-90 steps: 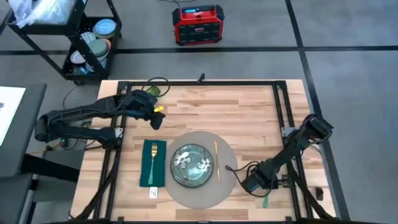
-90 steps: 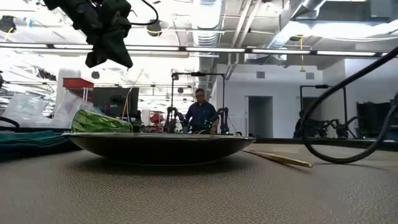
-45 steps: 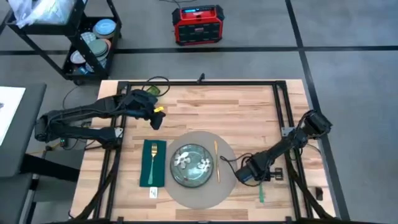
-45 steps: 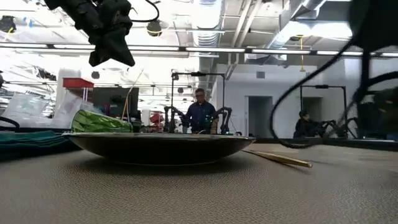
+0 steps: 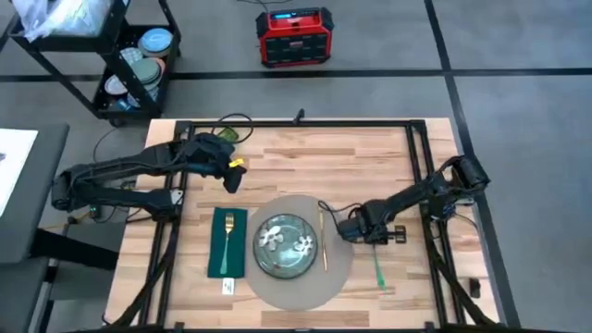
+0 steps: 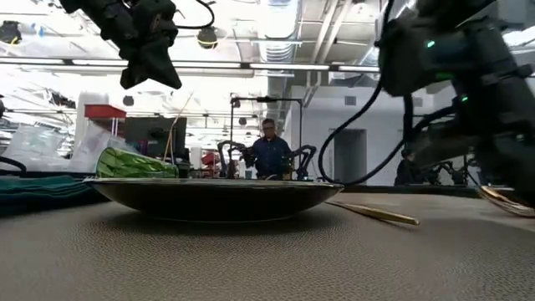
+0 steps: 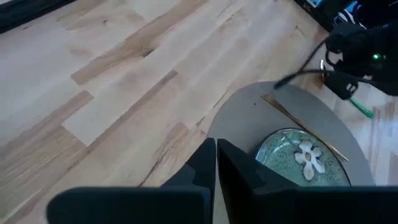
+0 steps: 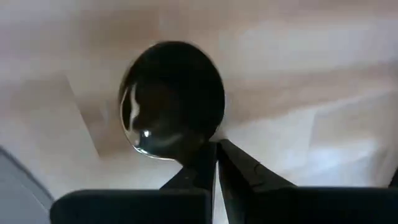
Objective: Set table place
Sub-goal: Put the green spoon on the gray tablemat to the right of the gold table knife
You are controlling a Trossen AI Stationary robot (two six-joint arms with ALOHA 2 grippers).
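The round grey placemat (image 5: 301,277) lies on the wooden table (image 5: 361,166). A dark floral plate (image 5: 285,245) sits in its middle. A thin gold utensil (image 5: 322,239) lies on the mat right of the plate. A gold fork (image 5: 228,233) lies on a green napkin (image 5: 228,259) left of it. My right gripper (image 5: 342,225) is low at the mat's right edge, shut on a spoon (image 8: 171,102). My left gripper (image 5: 231,178) hangs shut and empty above the table's far left (image 7: 216,163). My right gripper pinches the spoon's neck (image 8: 204,154) just behind the bowl between its two fingers. The bowl sticks out past the fingertips, over the wooden top. In the low view its gold rim (image 6: 506,201) sits close above the table; whether it touches, I cannot tell.
Black frame rails (image 5: 421,166) run along the table's sides. The spoon's green handle sticks out behind my right gripper. A small white tag (image 5: 228,287) lies below the napkin. A red box (image 5: 294,35) and a black cart (image 5: 129,65) stand on the floor beyond.
My right gripper has travelled with the spoon from the table's near right toward its left and far edges, up to the placemat's right edge. The spoon's green handle behind it has shifted the same way.
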